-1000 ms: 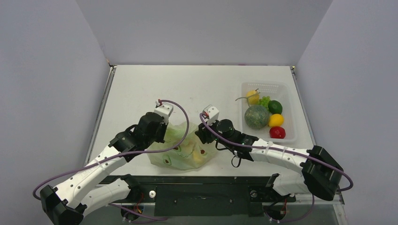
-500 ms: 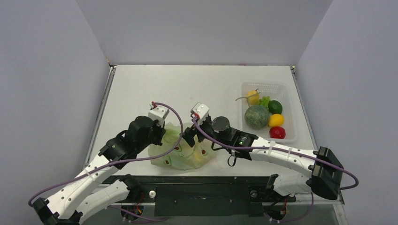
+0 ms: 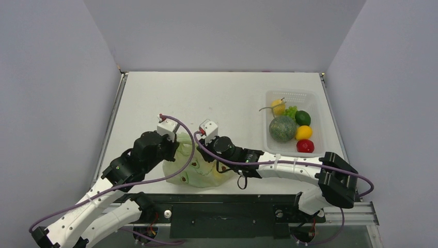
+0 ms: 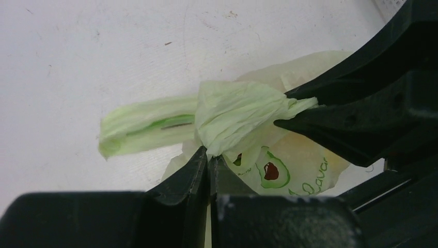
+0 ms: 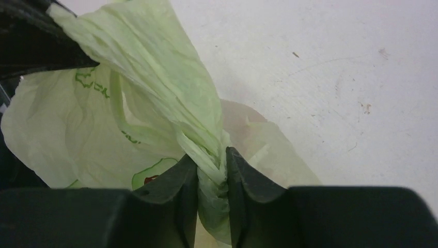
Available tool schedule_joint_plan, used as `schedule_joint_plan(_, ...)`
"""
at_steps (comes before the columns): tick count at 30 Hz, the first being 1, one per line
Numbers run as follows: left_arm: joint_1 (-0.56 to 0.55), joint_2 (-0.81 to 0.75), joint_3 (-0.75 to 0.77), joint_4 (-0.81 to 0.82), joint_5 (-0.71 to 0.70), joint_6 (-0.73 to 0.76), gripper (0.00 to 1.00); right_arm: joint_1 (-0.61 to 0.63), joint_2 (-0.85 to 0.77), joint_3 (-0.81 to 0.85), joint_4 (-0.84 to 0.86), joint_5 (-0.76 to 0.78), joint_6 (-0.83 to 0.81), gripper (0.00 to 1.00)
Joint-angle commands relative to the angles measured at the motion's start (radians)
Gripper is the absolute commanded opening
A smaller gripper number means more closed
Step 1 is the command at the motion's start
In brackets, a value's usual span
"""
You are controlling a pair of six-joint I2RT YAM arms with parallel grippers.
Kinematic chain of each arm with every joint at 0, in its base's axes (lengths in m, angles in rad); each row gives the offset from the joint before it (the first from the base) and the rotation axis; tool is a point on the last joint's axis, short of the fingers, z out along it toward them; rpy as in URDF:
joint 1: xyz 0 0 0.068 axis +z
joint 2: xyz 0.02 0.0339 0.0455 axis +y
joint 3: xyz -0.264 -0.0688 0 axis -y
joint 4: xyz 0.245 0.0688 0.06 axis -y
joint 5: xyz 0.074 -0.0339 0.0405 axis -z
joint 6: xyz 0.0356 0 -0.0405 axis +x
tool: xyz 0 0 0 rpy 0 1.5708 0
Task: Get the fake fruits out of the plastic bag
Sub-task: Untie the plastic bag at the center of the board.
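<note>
plastic bag (image 3: 192,170) sits on the counter (image 3: 217,93) at the near edge, roughly centre, slumped in a heap with both tools on its top. Bag mouth is twisted into a tight neck. right tool (image 5: 212,168) is clamped on that neck: right wrist view shows both fingers squeezing the rope of film, with the bag body ballooning out beyond it. left tool (image 4: 209,159) is closed on a fold of the same bunched film, fingers almost together with plastic pinched between them. One loop handle (image 4: 147,123) pokes out flat, leftward in the left wrist view. The two tools grip neighbouring bits of the bag top, close to each other. avocado print (image 4: 271,173) is visible on the film. A pale yellowish bulge (image 4: 310,160) shows through it, can't tell which fruit. Well apart, on the right side of the counter, is a white mesh basket (image 3: 268,98). It holds a red fruit (image 3: 305,145) at the near end, a yellow-orange fruit (image 3: 303,133) just beyond it, then a green fruit (image 3: 303,118). A mottled melon (image 3: 282,128) is to their left and a small yellow pear (image 3: 278,107) is at the far end.
</note>
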Motion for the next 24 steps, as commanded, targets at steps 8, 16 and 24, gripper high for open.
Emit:
schedule_joint_plan(8,0.01,-0.178,0.014,0.034,-0.366,-0.029,0.0,-0.255,-0.27,-0.105,0.154,-0.209,0.279,0.0)
schedule_joint_plan(16,0.021,-0.406,-0.046,0.084,-0.503,-0.05,0.0,-0.485,-0.21,-0.225,0.418,-0.526,0.631,0.0)
schedule_joint_plan(24,0.022,-0.38,-0.041,0.078,-0.494,-0.044,0.0,-0.491,-0.14,-0.171,0.378,-0.544,0.632,0.0)
